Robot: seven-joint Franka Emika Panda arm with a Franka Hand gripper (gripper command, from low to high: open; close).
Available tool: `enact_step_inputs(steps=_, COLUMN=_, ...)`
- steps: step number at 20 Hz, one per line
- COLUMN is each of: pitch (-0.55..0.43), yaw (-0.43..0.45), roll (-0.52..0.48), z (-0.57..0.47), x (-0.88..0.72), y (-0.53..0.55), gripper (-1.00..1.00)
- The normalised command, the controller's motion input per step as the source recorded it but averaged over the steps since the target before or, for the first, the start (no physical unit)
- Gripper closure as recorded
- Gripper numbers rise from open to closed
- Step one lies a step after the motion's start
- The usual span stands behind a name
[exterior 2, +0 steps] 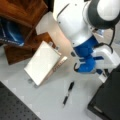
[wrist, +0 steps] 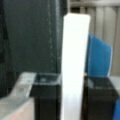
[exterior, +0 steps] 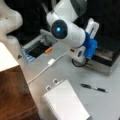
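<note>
Gripping a tall white block (wrist: pixel 75 65) between its black fingers (wrist: pixel 47 100), the gripper (wrist: pixel 73 100) stands closed on it at the 6 o'clock edge of the wrist view. In both front views a black pen (exterior: pixel 94 88) lies on the grey table (exterior: pixel 67 70) near the white notepad (exterior: pixel 65 102), well apart from the arm's blue wrist (exterior: pixel 90 47)
</note>
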Motion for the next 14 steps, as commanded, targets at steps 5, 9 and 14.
enact_step_inputs(steps=5, pitch=0.064, yaw=0.274, roll=-0.118, z=0.44, x=0.3, y=0.27, gripper=1.0)
enact_step_inputs(steps=9, pitch=0.07, yaw=0.219, roll=-0.031, z=0.42, x=0.14, y=0.12, gripper=1.0)
enact_step_inputs(steps=14, pitch=0.078, yaw=0.204, roll=-0.007, z=0.38, x=0.02, y=0.02, gripper=1.0)
